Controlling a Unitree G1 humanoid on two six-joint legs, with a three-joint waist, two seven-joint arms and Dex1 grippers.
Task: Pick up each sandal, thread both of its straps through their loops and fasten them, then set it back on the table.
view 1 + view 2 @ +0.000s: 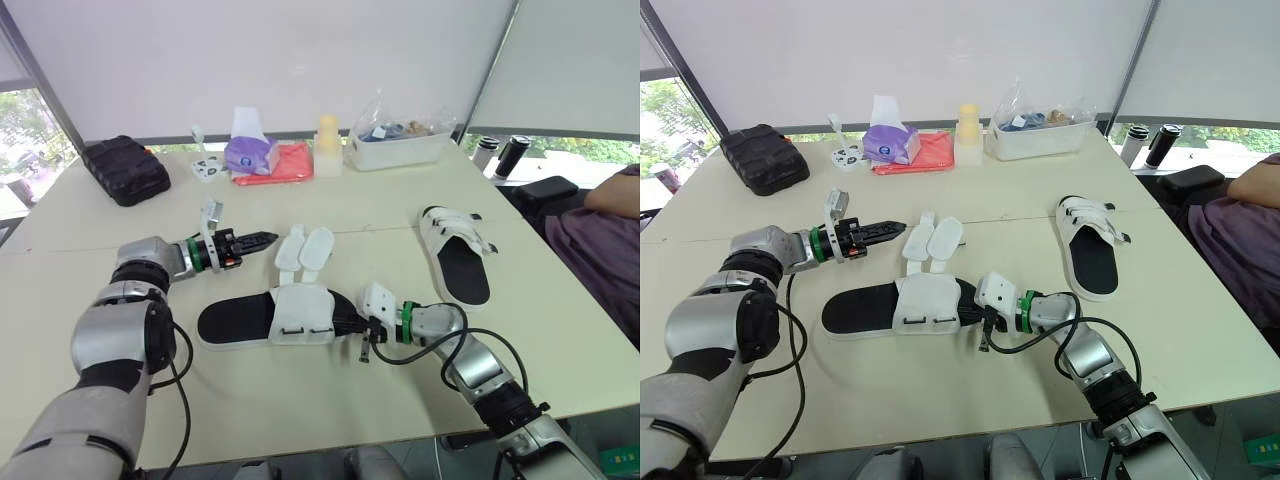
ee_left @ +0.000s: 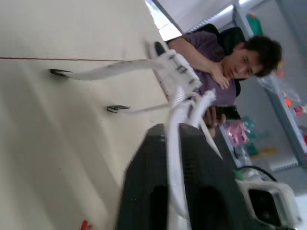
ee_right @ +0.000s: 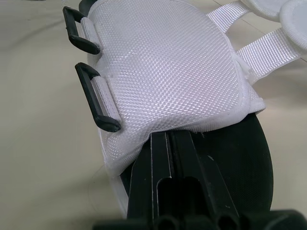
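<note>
The step in hand appears to be the first sandal (image 1: 300, 315). It lies flat near the middle of the worktop (image 1: 330, 400), a little toward the front edge, and its two straps (image 1: 305, 250) lie loose on the far side. They are not yet through the black loops (image 3: 91, 91) on the near side of the white upper.

The right claw (image 1: 355, 322) has its fingers together and pushed under the white upper at the sandal's right end. The left claw (image 1: 262, 239) also has its fingers together. Its tip is just beside the strap ends, but I cannot tell if it touches them.

The next move probably calls for the left claw to open, take one strap end and bring it over the upper to its loop, while the right claw keeps the upper lifted.

The second sandal (image 1: 455, 255) lies toward the right edge and looks already fastened. There is free room in front of and left of the first sandal. A black case (image 1: 125, 170) and a clear box (image 1: 400, 145) stand along the far edge, well apart from it. A person (image 1: 600, 230) sits beyond the right edge.
</note>
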